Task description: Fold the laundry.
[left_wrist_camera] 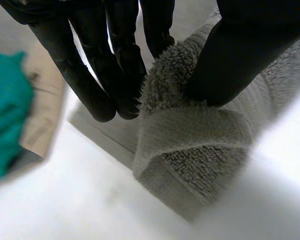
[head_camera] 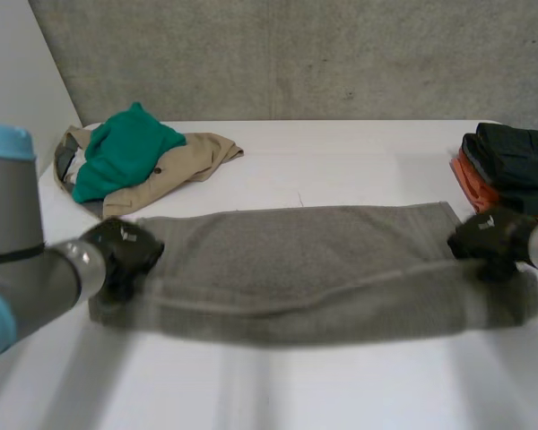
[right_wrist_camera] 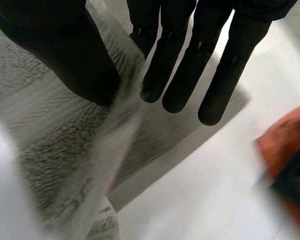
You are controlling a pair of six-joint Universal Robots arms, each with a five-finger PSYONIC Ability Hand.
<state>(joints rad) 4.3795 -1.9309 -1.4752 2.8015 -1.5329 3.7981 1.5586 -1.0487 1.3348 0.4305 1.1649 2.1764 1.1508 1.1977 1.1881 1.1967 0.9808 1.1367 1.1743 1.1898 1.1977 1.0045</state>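
A grey towel [head_camera: 305, 269] lies stretched across the table's middle, its near long edge lifted and doubled over. My left hand [head_camera: 121, 253] is at the towel's left end. In the left wrist view its fingers [left_wrist_camera: 97, 75] and thumb pinch a fold of the towel [left_wrist_camera: 190, 145]. My right hand [head_camera: 489, 240] is at the towel's right end. In the right wrist view its fingers [right_wrist_camera: 190, 65] and thumb pinch the towel's edge [right_wrist_camera: 65, 130], with a lower layer lying flat on the table beneath.
A green garment [head_camera: 125, 148] lies on a tan one [head_camera: 184, 161] at the back left of the white table [head_camera: 341, 161]. A stack of folded dark and orange clothes [head_camera: 507, 166] sits at the back right, close to my right hand.
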